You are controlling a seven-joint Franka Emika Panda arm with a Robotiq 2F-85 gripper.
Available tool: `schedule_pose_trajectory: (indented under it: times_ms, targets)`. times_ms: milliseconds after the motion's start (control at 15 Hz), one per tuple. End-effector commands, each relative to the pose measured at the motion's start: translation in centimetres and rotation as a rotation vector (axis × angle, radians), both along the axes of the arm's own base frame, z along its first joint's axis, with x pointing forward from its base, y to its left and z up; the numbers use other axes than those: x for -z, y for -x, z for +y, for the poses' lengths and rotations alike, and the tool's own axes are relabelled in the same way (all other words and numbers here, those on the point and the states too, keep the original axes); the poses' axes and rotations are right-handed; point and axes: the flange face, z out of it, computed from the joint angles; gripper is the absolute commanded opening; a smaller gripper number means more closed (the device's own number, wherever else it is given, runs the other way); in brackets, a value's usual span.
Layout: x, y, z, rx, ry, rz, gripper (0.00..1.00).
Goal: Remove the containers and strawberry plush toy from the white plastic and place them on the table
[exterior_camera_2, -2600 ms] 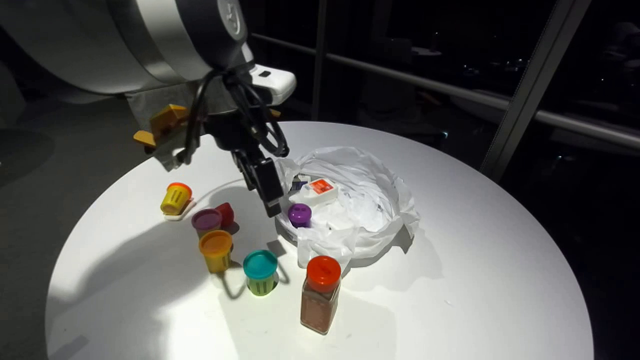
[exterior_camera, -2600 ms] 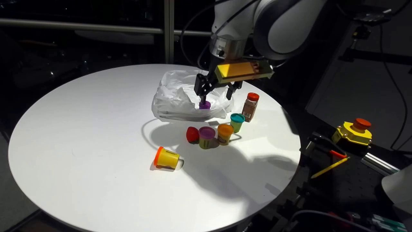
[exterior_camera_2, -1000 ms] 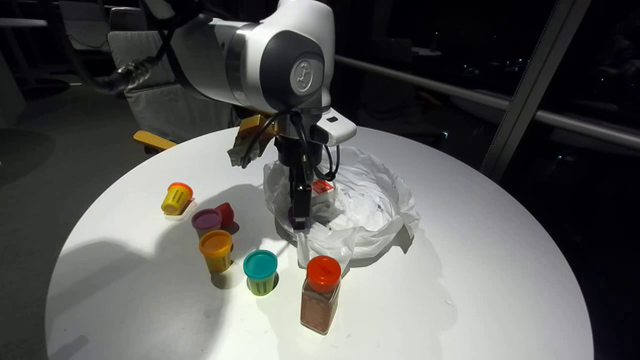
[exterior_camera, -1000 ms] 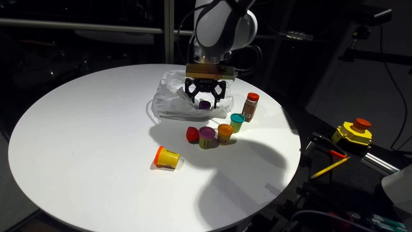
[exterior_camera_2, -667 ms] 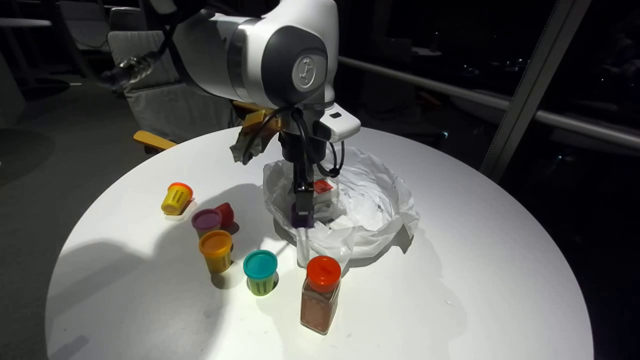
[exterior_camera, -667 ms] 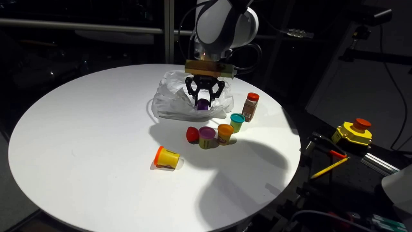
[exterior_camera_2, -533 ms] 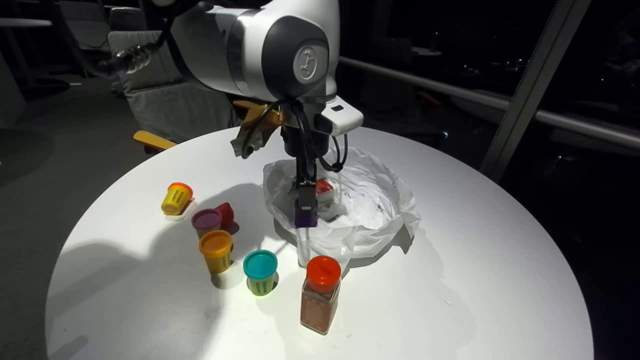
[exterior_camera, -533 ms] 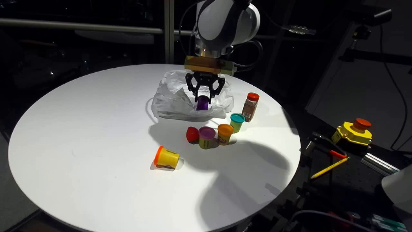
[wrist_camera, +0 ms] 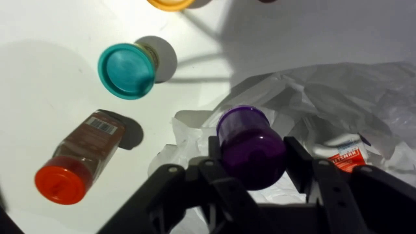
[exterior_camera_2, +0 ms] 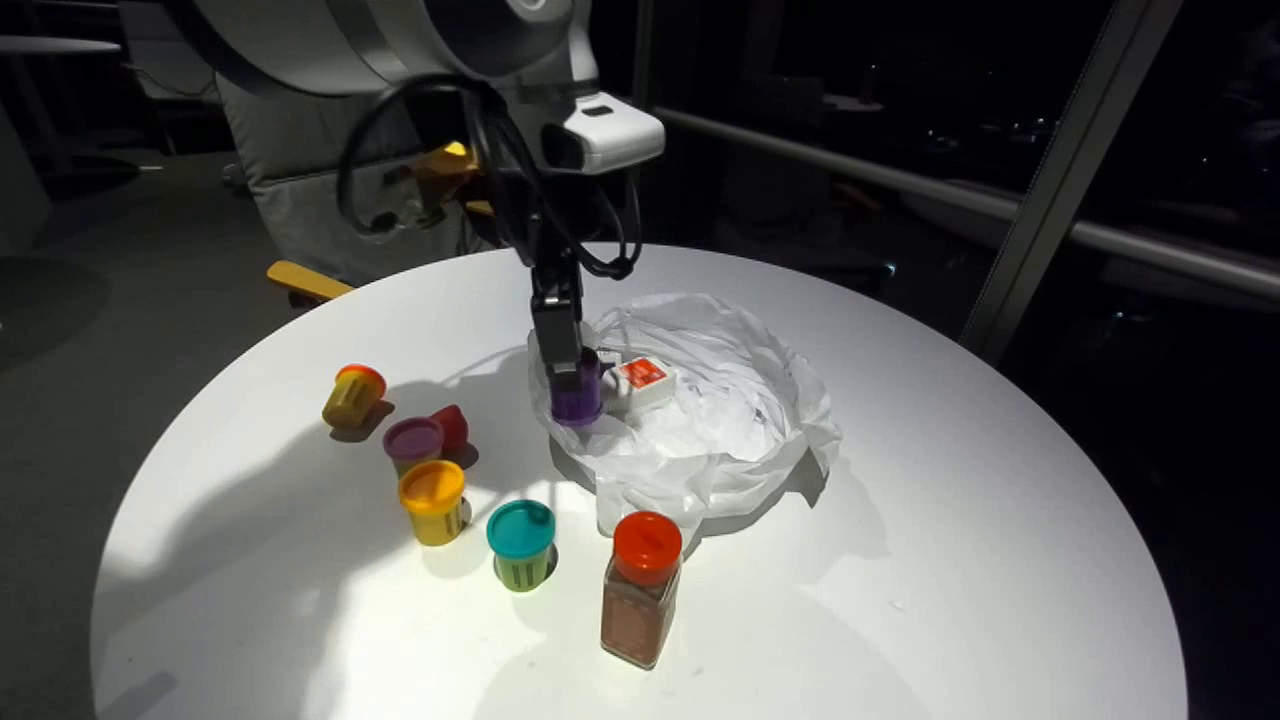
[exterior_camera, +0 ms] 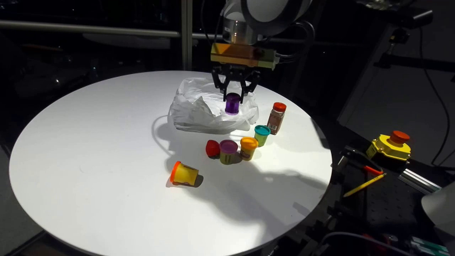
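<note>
The arm (exterior_camera: 270, 10) reaches down, and its gripper (exterior_camera: 233, 101) points down too, pinching a purple tub (wrist_camera: 250, 152) over the white bag (exterior_camera: 190, 115). Under the gripper is a round white table (exterior_camera: 89, 149); behind the arm, a gray chair (exterior_camera_2: 310, 210) stands in the dark. In the bag, near the gripper, lies a white box (exterior_camera_2: 645, 388). Farther from the gripper, a red strawberry (exterior_camera: 212, 148) sits by a pink-lid tub (exterior_camera: 228, 153); a yellow tub (exterior_camera: 185, 175) lies sideways.

Purple container (exterior_camera: 233, 105) held over white plastic (exterior_camera: 192, 116) near the tabletop's far edge (exterior_camera: 156, 75) in an exterior view, red strawberry (exterior_camera: 212, 148) chilling well inboard.
</note>
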Motion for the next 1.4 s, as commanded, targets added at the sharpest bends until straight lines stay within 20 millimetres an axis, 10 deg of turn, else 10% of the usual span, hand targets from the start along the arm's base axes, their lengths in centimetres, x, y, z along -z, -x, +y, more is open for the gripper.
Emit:
schedule_pose_trajectory:
  times_ms: [0,667,1333]
  targets:
    - [-2.4,6.1,2.2,-0.034,0.009,-0.020,0.26]
    - [-0.1,17.6,4.6,-0.159,-0.009,0.070,0.26]
    - [6.5,16.8,1.4,-0.297,-0.011,0.003,0.26]
